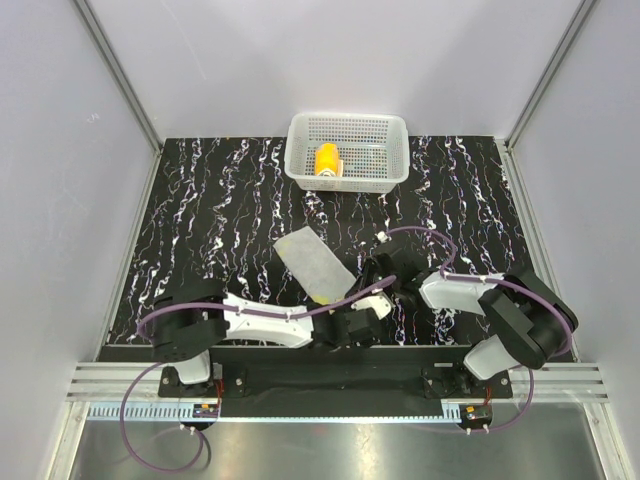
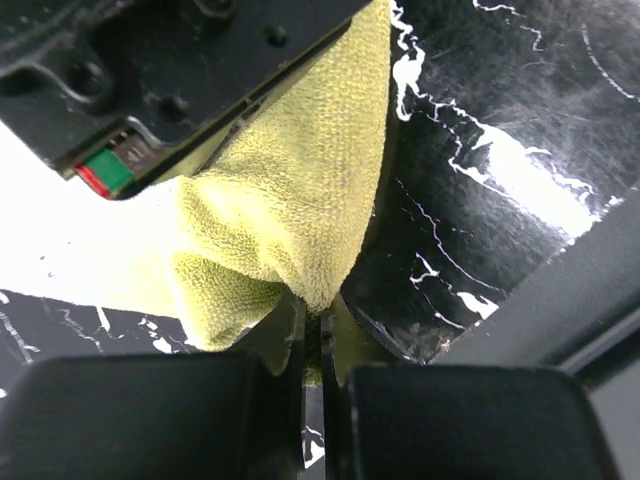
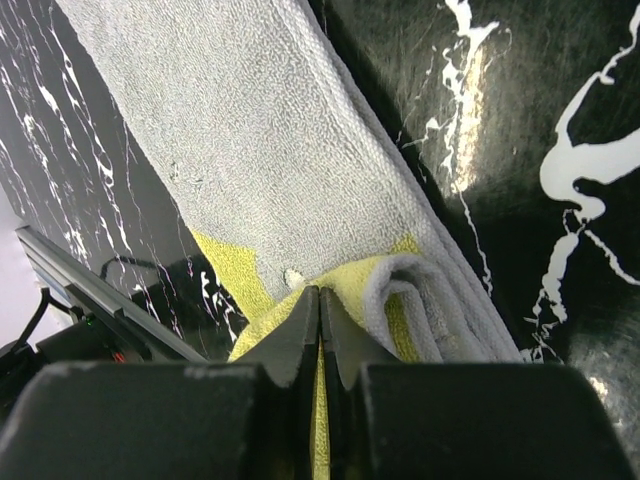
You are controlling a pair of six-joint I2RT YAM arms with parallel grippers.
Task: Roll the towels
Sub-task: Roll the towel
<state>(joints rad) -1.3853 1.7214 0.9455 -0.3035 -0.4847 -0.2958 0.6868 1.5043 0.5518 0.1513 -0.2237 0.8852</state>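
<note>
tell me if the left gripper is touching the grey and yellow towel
Touching. The left wrist view shows the left gripper shut on a fold of the towel, with cloth pinched between its fingertips.

plain pale walls (image 1: pixel 330 60) enclose a black white-veined tabletop (image 1: pixel 200 220), seemingly glossy.

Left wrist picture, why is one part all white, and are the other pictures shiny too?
Left wrist view: light probably bounces off the glossy table, and the left side is washed out to plain white; the towel is sharp, the left tool dark. Right wrist view: smaller shiny streaks on the table, towel weave crisp. Top view: even light, no strong glare.
</note>
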